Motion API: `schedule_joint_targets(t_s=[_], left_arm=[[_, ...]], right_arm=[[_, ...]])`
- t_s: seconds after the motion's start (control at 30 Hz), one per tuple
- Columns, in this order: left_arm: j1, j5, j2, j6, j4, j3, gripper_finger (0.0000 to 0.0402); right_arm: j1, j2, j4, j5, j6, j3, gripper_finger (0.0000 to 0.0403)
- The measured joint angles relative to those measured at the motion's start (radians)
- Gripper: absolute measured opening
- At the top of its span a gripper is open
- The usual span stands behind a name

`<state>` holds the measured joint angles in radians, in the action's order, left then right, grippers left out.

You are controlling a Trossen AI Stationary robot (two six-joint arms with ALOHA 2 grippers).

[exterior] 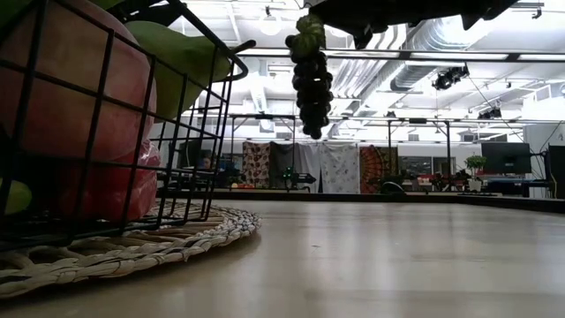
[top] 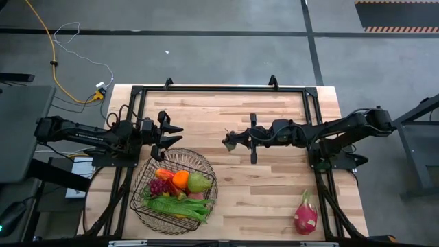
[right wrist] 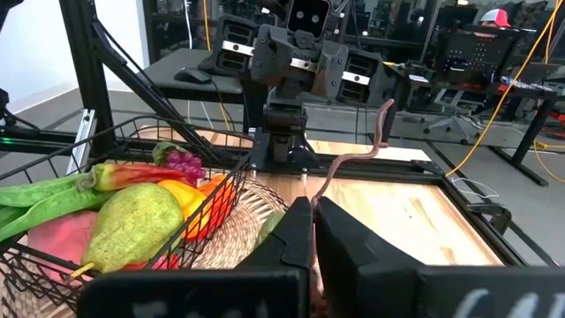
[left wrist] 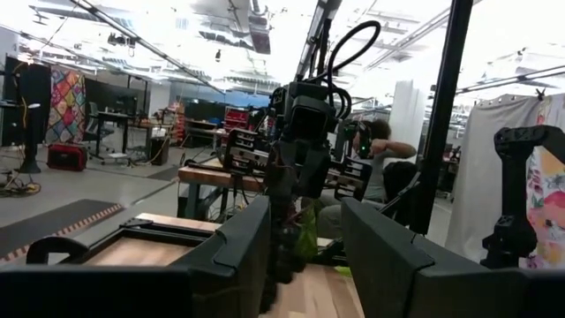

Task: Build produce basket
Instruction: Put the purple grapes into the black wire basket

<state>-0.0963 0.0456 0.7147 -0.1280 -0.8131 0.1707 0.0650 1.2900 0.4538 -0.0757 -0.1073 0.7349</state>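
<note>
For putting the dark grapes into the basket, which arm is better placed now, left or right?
Right. The right gripper already holds the dark grapes in the air, near the basket. The left gripper holds nothing at the basket's rim.

white lettering on the left arm, but no readable text, labels, brands, numbers or signs on the table, the basket or in the room behind.

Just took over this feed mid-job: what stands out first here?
A bunch of dark grapes dangles in mid-air from the right gripper, fingers shut on its stem, over the table's middle. Beside it the basket is heaped with produce, and a pink dragon fruit lies alone near the right front corner.
</note>
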Motion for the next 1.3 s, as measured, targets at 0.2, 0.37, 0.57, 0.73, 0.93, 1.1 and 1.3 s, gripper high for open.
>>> schedule_joint_targets(t_s=[0.2,0.37,0.57,0.73,0.93,1.1,1.3], left_arm=[[0.000,0.000,0.000,0.000,0.000,0.000,0.0129],[0.000,0.000,0.000,0.000,0.000,0.000,0.0129],[0.000,0.000,0.000,0.000,0.000,0.000,0.0129],[0.000,0.030,0.000,0.000,0.000,0.000,0.0129],[0.000,0.045,0.000,0.003,0.000,0.000,0.0129],[0.000,0.045,0.000,0.008,0.001,-0.001,0.0129],[0.000,0.045,0.000,0.008,0.003,-0.001,0.0129]], right_arm=[[0.000,0.000,0.000,0.000,0.005,0.000,0.0000],[0.000,0.000,0.008,-0.049,0.032,0.000,0.0000],[0.000,0.004,0.045,-0.126,0.103,0.000,0.0000],[0.003,0.055,0.153,-0.101,0.134,0.007,0.0000],[0.032,0.148,0.199,-0.029,0.131,0.092,0.0000],[0.071,0.232,0.201,0.066,0.121,0.201,0.0000],[0.119,0.325,0.188,0.088,0.040,0.362,0.0000]])
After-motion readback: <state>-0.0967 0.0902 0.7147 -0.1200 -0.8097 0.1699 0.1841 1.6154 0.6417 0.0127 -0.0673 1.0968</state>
